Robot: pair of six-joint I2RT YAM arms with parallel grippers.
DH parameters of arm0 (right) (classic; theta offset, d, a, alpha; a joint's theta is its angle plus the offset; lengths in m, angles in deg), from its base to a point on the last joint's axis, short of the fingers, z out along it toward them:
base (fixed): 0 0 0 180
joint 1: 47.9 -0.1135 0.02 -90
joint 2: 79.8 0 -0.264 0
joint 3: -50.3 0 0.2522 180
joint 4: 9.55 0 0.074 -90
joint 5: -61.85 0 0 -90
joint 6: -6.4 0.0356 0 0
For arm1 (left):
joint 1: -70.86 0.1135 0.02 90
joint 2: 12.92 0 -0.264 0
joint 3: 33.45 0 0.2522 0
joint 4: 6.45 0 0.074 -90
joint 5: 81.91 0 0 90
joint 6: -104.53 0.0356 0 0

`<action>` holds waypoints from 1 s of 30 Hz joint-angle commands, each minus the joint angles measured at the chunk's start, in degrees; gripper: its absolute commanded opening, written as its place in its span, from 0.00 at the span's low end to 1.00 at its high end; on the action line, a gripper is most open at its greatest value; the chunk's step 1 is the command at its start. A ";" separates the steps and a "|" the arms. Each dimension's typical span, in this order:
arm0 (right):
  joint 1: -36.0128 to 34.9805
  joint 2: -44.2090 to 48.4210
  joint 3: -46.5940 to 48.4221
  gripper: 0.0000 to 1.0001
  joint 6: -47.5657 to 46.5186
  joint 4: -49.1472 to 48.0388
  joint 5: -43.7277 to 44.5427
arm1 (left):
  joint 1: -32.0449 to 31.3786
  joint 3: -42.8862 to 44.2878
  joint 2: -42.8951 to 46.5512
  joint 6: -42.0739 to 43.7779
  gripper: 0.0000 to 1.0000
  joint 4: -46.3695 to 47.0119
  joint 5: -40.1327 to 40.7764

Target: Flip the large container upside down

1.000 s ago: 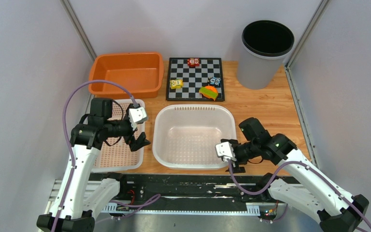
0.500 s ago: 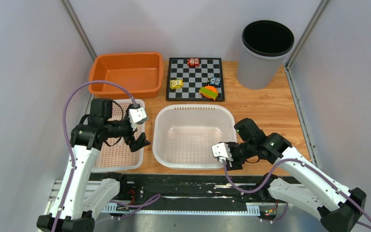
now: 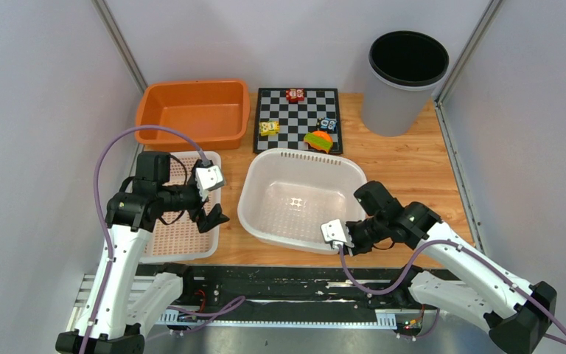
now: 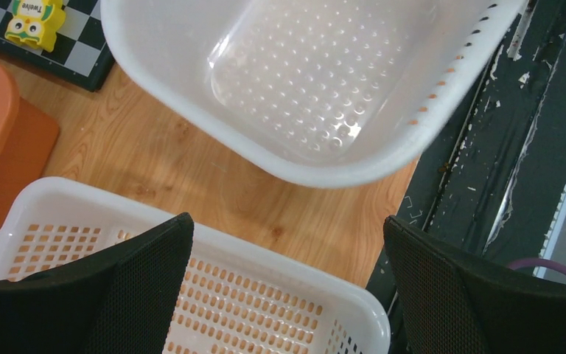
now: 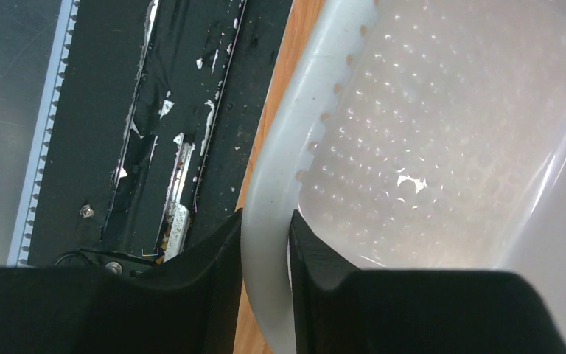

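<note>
From above, the white basin [image 3: 295, 199] is seen tilted at centre, its rim at 5 o'clock clamped by the right gripper [image 3: 343, 243]. From the left wrist, the left gripper [image 4: 286, 221] is seen spread wide, the basin at 12 o'clock. From the right wrist, that rim is seen pinched.

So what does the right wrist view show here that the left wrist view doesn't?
Right wrist only: the right gripper shut on the near rim of the large container. Left wrist only: the open left gripper above a small white tray, an orange tub, the chessboard with a yellow toy. Both: the container's perforated inside, the wooden table, the black rail.
</note>
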 commanded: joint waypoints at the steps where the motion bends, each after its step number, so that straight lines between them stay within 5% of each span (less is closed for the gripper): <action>1: -0.44 0.40 1.10 0.17 0.28 2.62 -2.13 | -0.20 -0.63 0.60 0.87 1.00 0.55 -1.00; 8: -0.42 1.72 3.44 0.03 -1.28 5.49 -4.55 | -0.20 -0.61 0.51 1.04 1.00 0.49 -0.95; 30: 2.35 2.84 14.98 0.02 -3.49 15.42 -12.55 | -0.20 2.96 0.53 4.88 1.00 -4.32 -2.95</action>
